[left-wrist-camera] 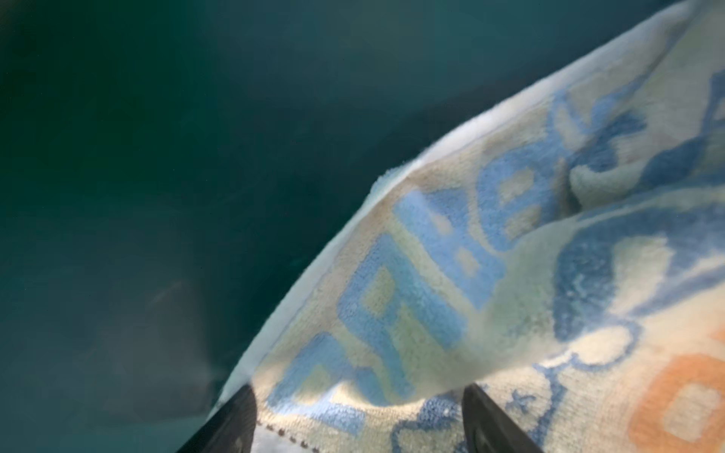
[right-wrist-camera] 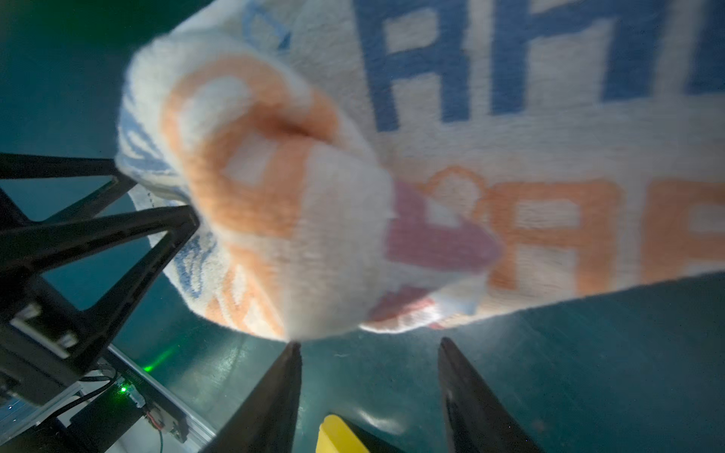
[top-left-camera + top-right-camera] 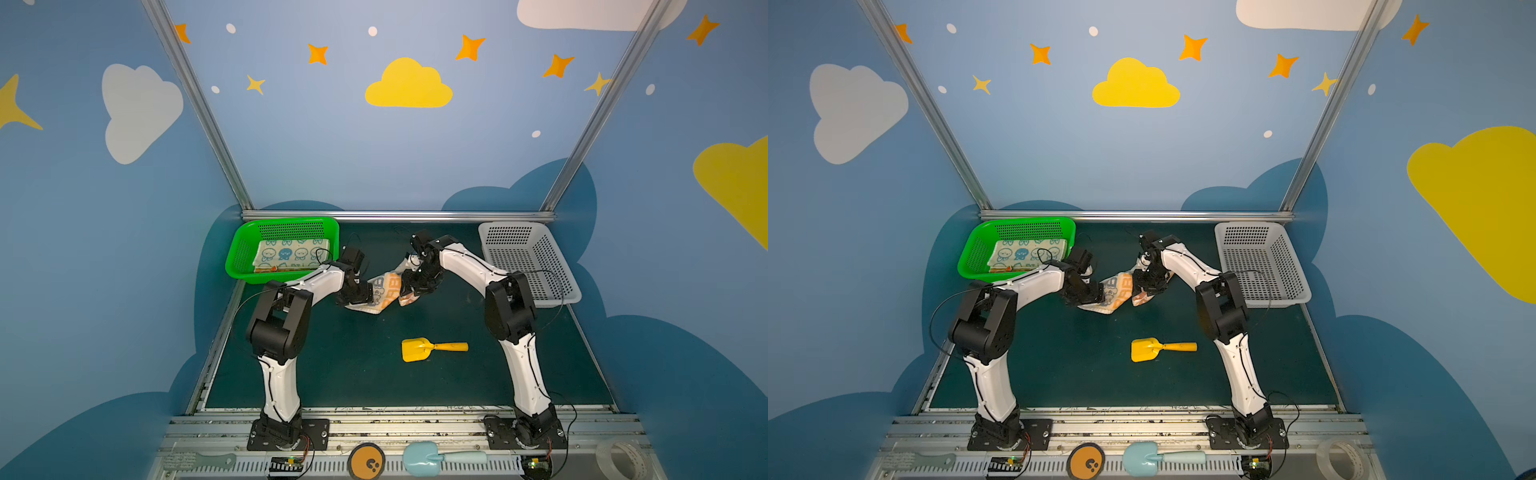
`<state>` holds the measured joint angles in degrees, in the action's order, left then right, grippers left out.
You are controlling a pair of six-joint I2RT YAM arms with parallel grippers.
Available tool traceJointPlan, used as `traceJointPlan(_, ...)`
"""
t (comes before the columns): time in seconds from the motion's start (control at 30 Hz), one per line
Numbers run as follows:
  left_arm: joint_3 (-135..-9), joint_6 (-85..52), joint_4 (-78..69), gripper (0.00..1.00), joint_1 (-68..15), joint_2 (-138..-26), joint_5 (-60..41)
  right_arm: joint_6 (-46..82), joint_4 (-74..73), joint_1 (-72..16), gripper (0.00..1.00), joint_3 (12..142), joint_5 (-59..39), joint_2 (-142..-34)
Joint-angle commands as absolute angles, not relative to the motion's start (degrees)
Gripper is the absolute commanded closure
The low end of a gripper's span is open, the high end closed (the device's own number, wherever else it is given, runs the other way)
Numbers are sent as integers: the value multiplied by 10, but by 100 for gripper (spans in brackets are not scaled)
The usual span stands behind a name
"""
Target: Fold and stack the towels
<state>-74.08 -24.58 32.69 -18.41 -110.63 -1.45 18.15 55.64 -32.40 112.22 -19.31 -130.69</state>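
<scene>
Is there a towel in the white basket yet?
No, the white basket shows only its bare perforated floor; the folded towel lies in the green basket.

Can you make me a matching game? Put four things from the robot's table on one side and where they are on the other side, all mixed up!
Things:
1. green plastic basket
2. white plastic basket
3. yellow toy shovel
4. cream towel with blue and orange letters

Places:
A. crumpled in the middle
B. back right corner
C. lying flat near the front
D. back left corner

Pairs: 1-D, 2-B, 3-C, 4-A
</scene>
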Motion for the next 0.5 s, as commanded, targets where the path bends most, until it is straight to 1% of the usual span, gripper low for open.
traceJointPlan(0.0,-720,-258,367,14,-174,-1072,-6,187,562,-317,44,1144,-191,-1317)
traceJointPlan(0.07,-700,-269,356,5,-171,-1044,-22,183,565,-316,45,1155,-198,-1327)
traceJointPlan(0.13,-678,-282,340,1,-165,-1015,-49,180,571,-316,45,1168,-198,-1338)
traceJointPlan(0.27,-654,-296,348,0,-154,-968,-41,177,575,-319,45,1180,-204,-1348)
traceJointPlan(0.37,-612,-322,332,0,-136,-931,-36,176,572,-323,45,1179,-204,-1351)
traceJointPlan(0.47,-576,-343,315,0,-116,-926,-61,175,570,-324,45,1177,-205,-1350)
